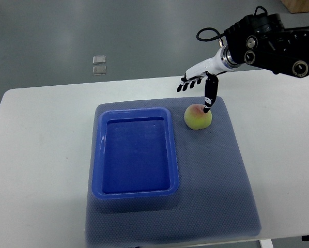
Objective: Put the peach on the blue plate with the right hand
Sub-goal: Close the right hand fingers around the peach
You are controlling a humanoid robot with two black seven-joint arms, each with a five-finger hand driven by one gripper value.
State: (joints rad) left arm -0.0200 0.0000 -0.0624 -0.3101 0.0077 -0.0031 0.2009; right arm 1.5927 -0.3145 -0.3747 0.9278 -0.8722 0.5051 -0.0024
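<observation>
— Peach (198, 117) first: where does it sit?

— Right of the frame's centre, on the grey mat (216, 186), just beside the upper right corner of the blue plate (135, 192) but not on it. It is yellow-green with a red blush on top.

— And the plate itself?

— A deep blue rectangular tray, lying on the left half of the same mat, long side running up and down the frame. Nothing lies in it.

— What is the right hand (198, 86) doing?

— It comes in from the upper right corner of the frame, on a black arm with a white wrist. Four fingers (190, 81) are stretched out flat toward the left, spread a little, above the peach and apart from it. The thumb (210, 97) points straight down, and its tip meets the top of the peach or stops just short of it; I cannot tell which from this angle.

— So is it holding the fruit?

— No. The hand is wide open and nothing is closed around the peach.

— What lies further out?

— The mat rests on a white table (35, 155) that fills most of the frame. Beyond the table's far edge, at upper left, two small clear squares (98, 65) lie on the grey floor (66, 31).
</observation>
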